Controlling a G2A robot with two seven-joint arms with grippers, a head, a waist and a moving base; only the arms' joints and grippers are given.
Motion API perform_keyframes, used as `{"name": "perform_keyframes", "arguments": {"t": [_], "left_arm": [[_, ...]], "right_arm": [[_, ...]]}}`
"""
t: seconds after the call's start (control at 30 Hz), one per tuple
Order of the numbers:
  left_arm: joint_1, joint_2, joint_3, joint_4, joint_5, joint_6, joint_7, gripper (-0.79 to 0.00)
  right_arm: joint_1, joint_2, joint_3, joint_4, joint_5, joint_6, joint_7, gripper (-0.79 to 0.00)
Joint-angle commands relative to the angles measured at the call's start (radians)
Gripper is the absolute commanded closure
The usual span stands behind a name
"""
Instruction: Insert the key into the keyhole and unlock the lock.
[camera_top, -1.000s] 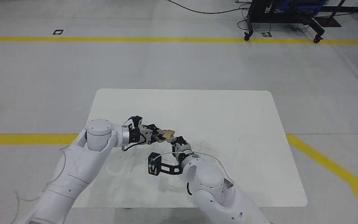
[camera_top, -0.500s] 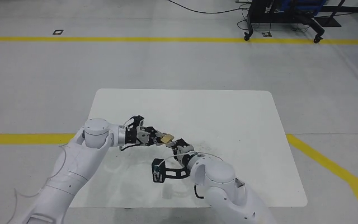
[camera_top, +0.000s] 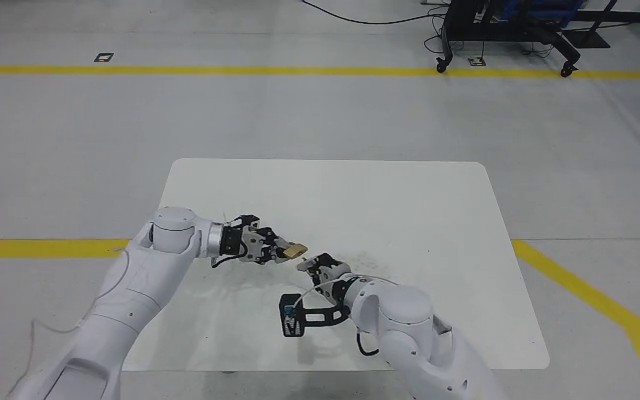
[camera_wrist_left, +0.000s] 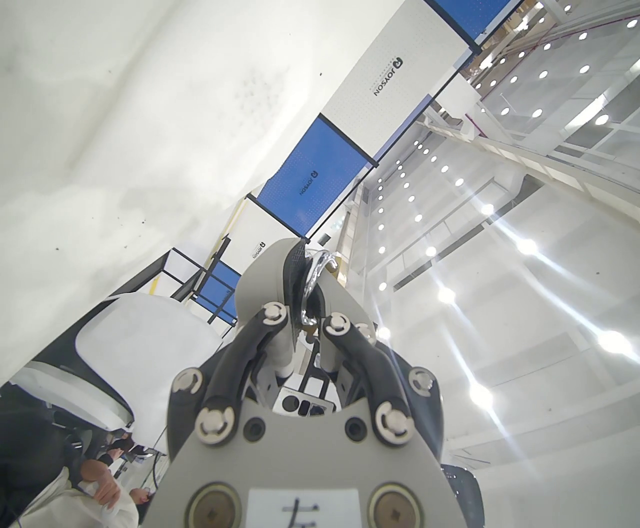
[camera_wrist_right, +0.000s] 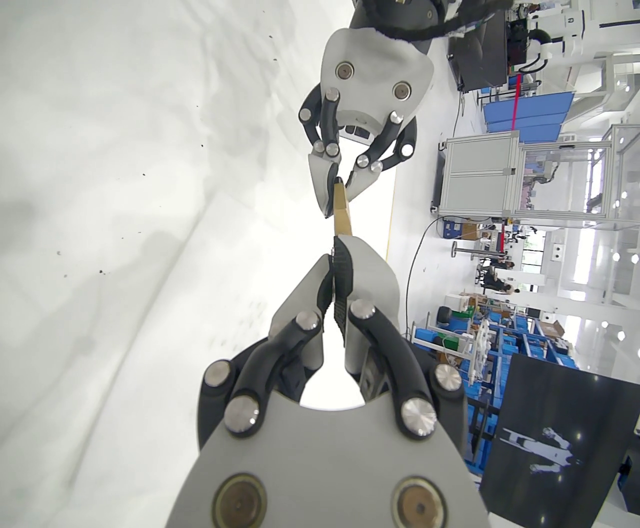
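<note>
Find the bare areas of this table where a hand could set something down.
Bare: the right half of the table, and the far strip along its back edge. Crowded: front left-centre, where the left claw and right claw nearly meet at the lock.

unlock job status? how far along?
Done: the left gripper holds the brass lock, jaws shut on its shackle. In hand: the right gripper, jaws shut, sits just short of the lock's free end. The key is hidden between its pads, so I can't confirm insertion. Left: seating the key if it isn't in, the turn, and the shackle releasing.
</note>
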Motion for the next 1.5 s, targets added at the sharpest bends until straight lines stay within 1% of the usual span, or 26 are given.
{"name": "perform_keyframes", "arguments": {"t": [0.0,0.37,0.53,0.7,0.83,0.97,1.2,1.47], "left_arm": [[-0.003,-0.002,0.006,0.004,0.001,-0.004,-0.005,0.0],[-0.013,-0.009,0.026,0.016,0.005,-0.005,-0.013,0.0],[-0.017,-0.011,0.03,0.023,0.003,-0.004,-0.014,0.0],[-0.021,-0.01,0.023,0.037,-0.004,-0.017,-0.025,0.0],[-0.022,-0.008,0.025,0.041,-0.002,-0.038,-0.074,0.0],[-0.025,-0.008,0.027,0.047,-0.004,-0.046,-0.091,0.0],[-0.028,-0.008,0.034,0.041,0.01,-0.054,-0.098,0.0],[-0.022,-0.007,0.039,0.018,0.02,-0.049,-0.091,0.0]], "right_arm": [[0.007,-0.001,-0.006,0.005,-0.003,0.002,0.005,0.0],[0.041,-0.01,-0.031,0.042,0.005,0.027,0.053,0.0],[0.043,-0.01,-0.033,0.033,0.017,0.027,0.051,0.0],[0.029,-0.001,-0.009,0.001,0.022,-0.01,0.019,0.0],[0.017,0.015,0.035,-0.03,0.03,-0.068,-0.051,0.0],[0.005,0.031,0.061,-0.054,0.021,-0.11,-0.121,0.0],[0.009,0.041,0.053,-0.041,-0.005,-0.113,-0.145,0.0],[0.038,0.04,0.035,-0.011,0.008,-0.111,-0.132,0.0]]}}
